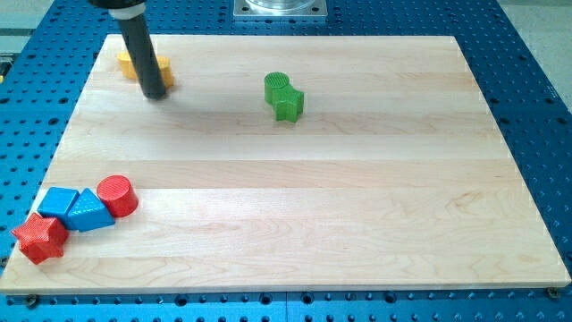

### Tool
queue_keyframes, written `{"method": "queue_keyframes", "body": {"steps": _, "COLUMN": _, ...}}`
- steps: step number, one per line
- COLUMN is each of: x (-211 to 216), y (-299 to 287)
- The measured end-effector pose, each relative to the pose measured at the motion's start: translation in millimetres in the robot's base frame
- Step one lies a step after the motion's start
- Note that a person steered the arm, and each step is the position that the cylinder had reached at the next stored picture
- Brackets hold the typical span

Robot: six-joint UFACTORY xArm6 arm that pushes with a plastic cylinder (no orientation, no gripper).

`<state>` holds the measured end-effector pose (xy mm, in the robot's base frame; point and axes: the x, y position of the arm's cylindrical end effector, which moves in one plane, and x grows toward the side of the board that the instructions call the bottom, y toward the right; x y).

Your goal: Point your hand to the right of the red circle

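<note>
Down in the lower left of the frame, the red circle (pixel 116 196), a short cylinder, stands on the pale wooden board (pixel 357 206), its left side touching a blue triangular block (pixel 89 211). Just beyond that, a blue cube-like block (pixel 58 203) sits against the triangle, and a red star (pixel 39 238) rests at the board's bottom-left corner, pressed up to the blue pair, so the four form one tight cluster. Well apart from them, in the upper left of the frame, my tip (pixel 155 93) rests on the board at the end of the straight dark rod; it carries no jaws, so nothing is clamped or held. The rod stands in front of a yellow block (pixel 165 68), partly hiding it, so its shape cannot be made out. Near the top centre, two green blocks (pixel 283 96) stand touching each other, alone. Around the board lies a blue perforated table (pixel 527 107).
</note>
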<state>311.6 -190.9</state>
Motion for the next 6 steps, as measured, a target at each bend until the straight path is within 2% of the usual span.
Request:
{"method": "queue_keyframes", "body": {"steps": 1, "x": -15, "y": -4}}
{"method": "queue_keyframes", "body": {"steps": 2, "x": 66, "y": 18}}
{"method": "queue_keyframes", "body": {"steps": 3, "x": 172, "y": 50}}
{"method": "queue_keyframes", "body": {"steps": 4, "x": 264, "y": 54}}
{"method": "queue_keyframes", "body": {"steps": 5, "x": 243, "y": 23}}
{"method": "queue_keyframes", "body": {"steps": 6, "x": 202, "y": 21}}
